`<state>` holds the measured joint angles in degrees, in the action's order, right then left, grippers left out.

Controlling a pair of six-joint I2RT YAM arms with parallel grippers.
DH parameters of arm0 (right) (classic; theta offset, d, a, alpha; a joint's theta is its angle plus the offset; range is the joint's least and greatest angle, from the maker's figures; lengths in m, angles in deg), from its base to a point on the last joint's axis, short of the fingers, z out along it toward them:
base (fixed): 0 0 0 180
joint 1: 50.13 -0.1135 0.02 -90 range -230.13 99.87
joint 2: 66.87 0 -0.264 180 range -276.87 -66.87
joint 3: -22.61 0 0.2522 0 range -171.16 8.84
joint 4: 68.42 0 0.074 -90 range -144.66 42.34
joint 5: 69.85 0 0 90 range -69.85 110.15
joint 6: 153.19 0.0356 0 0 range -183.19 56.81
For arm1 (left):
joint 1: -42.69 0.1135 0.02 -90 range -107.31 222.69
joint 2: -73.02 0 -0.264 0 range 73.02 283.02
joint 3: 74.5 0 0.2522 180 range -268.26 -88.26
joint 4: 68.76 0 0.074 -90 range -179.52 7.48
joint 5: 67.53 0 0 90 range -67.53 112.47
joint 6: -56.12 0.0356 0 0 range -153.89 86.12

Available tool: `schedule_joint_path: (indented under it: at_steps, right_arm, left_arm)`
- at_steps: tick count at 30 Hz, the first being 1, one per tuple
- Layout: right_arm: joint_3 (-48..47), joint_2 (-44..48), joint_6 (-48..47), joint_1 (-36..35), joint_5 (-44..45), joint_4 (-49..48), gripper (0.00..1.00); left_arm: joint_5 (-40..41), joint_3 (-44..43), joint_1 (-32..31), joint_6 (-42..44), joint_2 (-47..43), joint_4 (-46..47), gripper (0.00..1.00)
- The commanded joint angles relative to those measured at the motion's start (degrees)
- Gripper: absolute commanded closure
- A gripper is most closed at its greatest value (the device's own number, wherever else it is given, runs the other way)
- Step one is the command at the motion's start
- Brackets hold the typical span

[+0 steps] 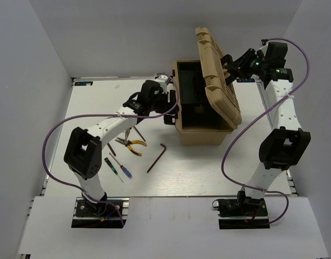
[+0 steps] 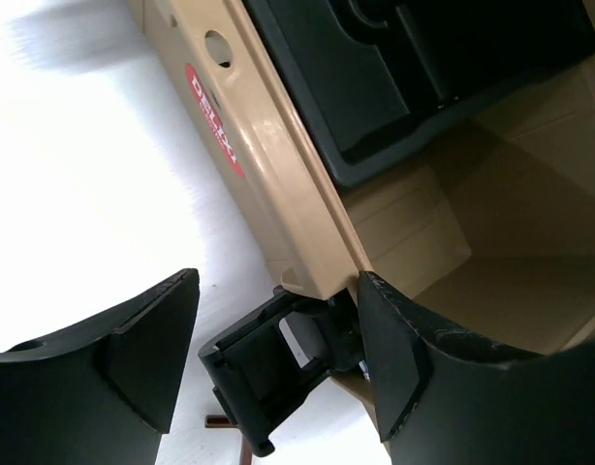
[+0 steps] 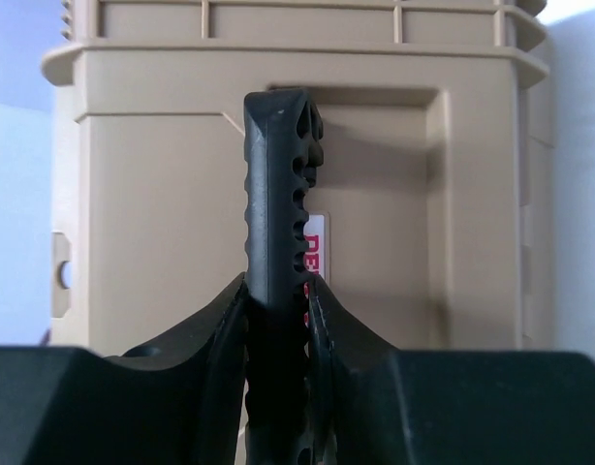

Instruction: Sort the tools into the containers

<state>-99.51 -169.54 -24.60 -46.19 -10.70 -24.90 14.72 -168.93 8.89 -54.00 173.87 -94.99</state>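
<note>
The tan toolbox [image 1: 204, 129] stands open with a black tray [image 2: 423, 77] inside. My right gripper [image 1: 230, 65] is shut on the black handle [image 3: 278, 174] of the lid [image 1: 216, 81] and holds the lid upright. My left gripper [image 1: 166, 105] is open at the box's front left corner, its jaws either side of the black latch [image 2: 273, 373]. On the table left of the box lie the yellow-handled pliers [image 1: 131, 144], a dark L-shaped hex key [image 1: 157, 156], a blue-handled screwdriver [image 1: 124, 169] and a green one [image 1: 111, 164].
White walls enclose the table on the left, back and right. The left arm's purple cable [image 1: 52, 135] loops over the table's left side. The right arm [image 1: 281, 124] stands along the right edge beside the box.
</note>
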Motion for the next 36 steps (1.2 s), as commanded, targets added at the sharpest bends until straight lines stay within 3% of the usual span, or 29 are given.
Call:
schedule_joint_path:
  at_steps: [1, 14, 24, 29, 31, 36]
  right_arm:
    - [0.85, 6.95, 7.29, 1.85, -8.69, -17.8, 1.0]
    - [7.98, 7.66, 16.51, 4.76, -15.55, -28.08, 1.0]
    - [12.29, 8.8, 25.29, 6.77, -20.3, -37.4, 1.0]
    - [14.75, 8.02, 34.79, 8.89, -24.25, -48.46, 1.0]
    - [16.32, 7.58, 40.39, 9.5, -25.65, -55.41, 1.0]
    - [18.79, 5.47, 49.28, 12.84, -29.08, -70.07, 1.0]
  left_arm:
    - [1.43, -2.31, -1.79, 1.66, -0.49, -0.02, 0.23]
    - [-1.57, -2.21, -5.3, -0.71, -1.64, 5.35, 0.23]
    - [13.71, -9.42, -8.73, 1.05, 6.54, -7.39, 0.28]
    - [18.11, -9.42, -9.26, 2.19, 7.15, -8.97, 0.32]
    - [18.82, -9.95, -9.26, 2.19, 7.68, -8.98, 0.39]
    - [19.35, -8.55, -9.26, 2.19, 7.07, -8.8, 0.45]
